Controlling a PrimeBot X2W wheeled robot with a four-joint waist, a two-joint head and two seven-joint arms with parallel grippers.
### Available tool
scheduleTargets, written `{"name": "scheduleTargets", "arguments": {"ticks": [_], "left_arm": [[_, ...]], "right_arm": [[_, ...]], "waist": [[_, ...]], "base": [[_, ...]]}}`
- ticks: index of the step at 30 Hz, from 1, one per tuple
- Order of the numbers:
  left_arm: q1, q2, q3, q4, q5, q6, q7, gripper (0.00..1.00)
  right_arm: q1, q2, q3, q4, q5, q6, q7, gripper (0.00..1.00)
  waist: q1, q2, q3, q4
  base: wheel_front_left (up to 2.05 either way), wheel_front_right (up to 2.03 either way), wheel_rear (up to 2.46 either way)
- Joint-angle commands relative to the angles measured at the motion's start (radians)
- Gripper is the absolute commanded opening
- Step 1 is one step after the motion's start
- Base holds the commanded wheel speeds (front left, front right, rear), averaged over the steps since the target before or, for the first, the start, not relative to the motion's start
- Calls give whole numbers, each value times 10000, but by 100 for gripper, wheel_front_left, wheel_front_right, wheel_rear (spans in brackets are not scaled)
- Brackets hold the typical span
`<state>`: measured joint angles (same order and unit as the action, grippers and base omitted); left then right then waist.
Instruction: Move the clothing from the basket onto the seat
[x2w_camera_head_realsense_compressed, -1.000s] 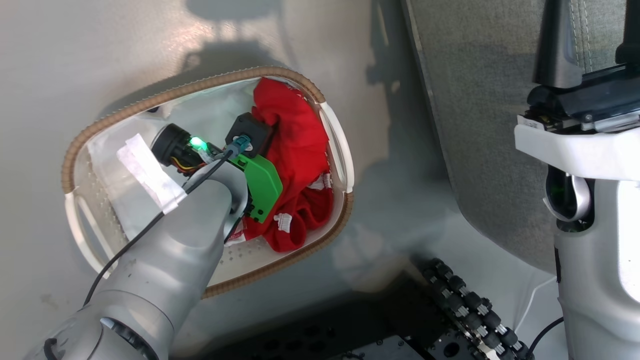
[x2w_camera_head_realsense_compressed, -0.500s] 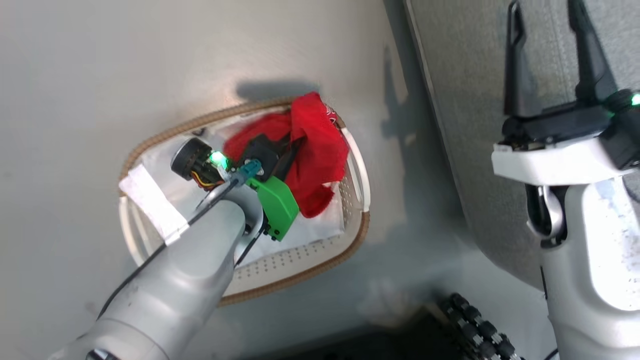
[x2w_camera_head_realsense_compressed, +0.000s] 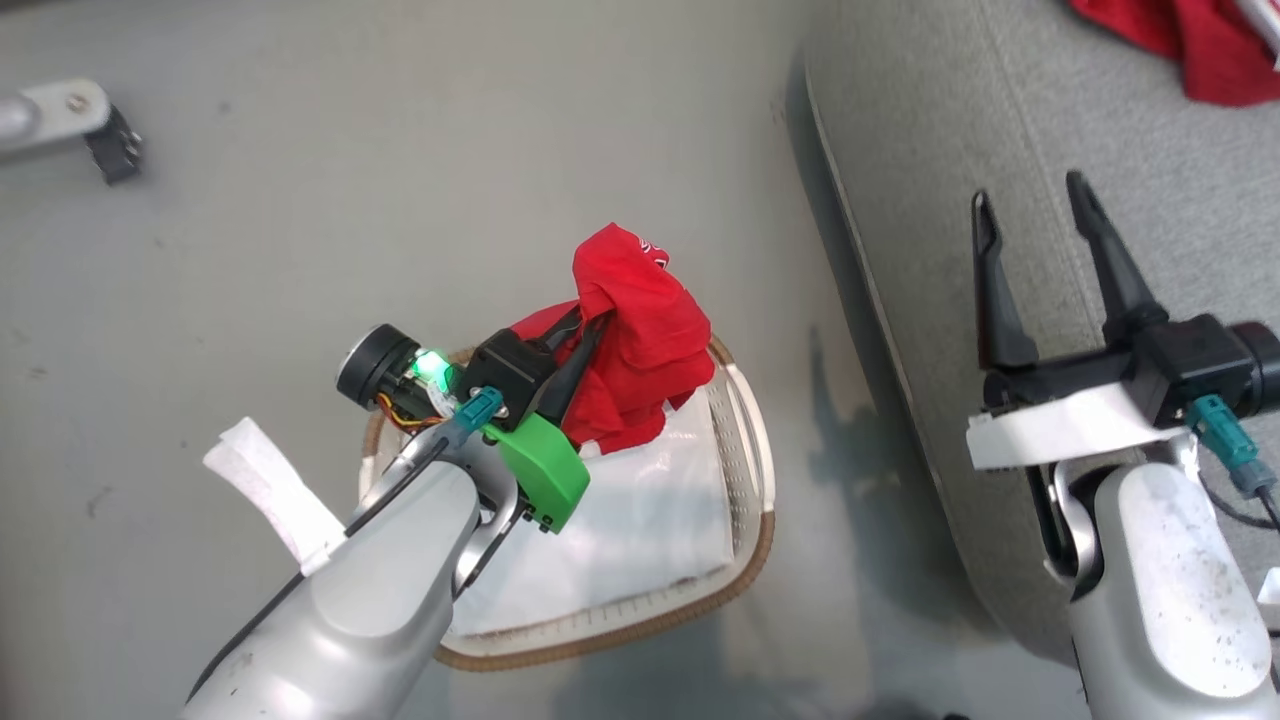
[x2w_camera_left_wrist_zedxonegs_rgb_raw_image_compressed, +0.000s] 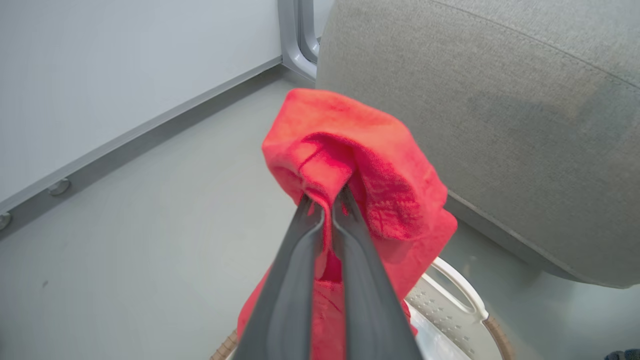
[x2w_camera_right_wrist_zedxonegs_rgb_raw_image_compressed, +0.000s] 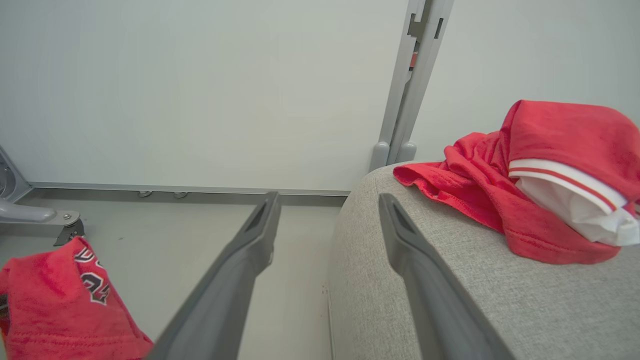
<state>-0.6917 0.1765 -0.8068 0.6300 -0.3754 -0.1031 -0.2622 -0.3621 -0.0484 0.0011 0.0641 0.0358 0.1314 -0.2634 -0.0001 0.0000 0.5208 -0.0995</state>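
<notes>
1 red garment (x2w_camera_head_realsense_compressed: 640, 350) is gripped in the closed jaws of the left gripper (x2w_camera_left_wrist_zedxonegs_rgb_raw_image_compressed: 324, 202) and hangs above the basket (x2w_camera_head_realsense_compressed: 760, 480), near the seat (x2w_camera_head_realsense_compressed: 930, 150). A 2nd red garment (x2w_camera_right_wrist_zedxonegs_rgb_raw_image_compressed: 480, 195) is laid on the seat. The right gripper (x2w_camera_head_realsense_compressed: 1028, 192) is poised over the seat's edge, jaws spread wide and empty.

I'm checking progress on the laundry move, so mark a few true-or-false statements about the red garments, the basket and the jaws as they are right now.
1. The left jaws are shut on a red garment. True.
2. The right jaws hold a garment. False: they stand open and empty.
3. A second red garment lies on the grey sofa cushion. True.
4. The basket stands on the cushion. False: it stands on the floor beside the cushion.
</notes>
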Motion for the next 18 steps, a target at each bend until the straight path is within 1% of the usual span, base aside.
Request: {"name": "scheduleTargets", "arguments": {"ticks": [1, 8, 12, 13, 18], "left_arm": [[218, 119, 65, -121, 88, -15, -38, 0], [-172, 652, 330, -538, 349, -104, -38, 0], [-642, 946, 271, -606, 429, -171, 1, 0], [-980, 1019, 143, -681, 500, -197, 136, 0], [-1850, 1056, 80, -890, 275, -248, 431, 0]], "right_arm": [[325, -38, -22, 112, -35, -14, -20, 100], [1092, -36, 192, 592, -7, -14, -20, 100], [1337, -36, 434, 769, 65, -14, -20, 100], [1428, -38, 479, 850, 82, -14, -20, 100], [1446, -37, 680, 1007, 100, -14, -20, 100]], "waist": [[1, 0, -1771, 672], [1, 0, -3231, 806], [1, 0, -3809, 783], [1, 0, -4006, 806], [1, 0, -4243, 775]], "base": [[0, 0, 0], [0, 0, 0], [0, 0, 0], [0, 0, 0], [0, 0, 0]]}}
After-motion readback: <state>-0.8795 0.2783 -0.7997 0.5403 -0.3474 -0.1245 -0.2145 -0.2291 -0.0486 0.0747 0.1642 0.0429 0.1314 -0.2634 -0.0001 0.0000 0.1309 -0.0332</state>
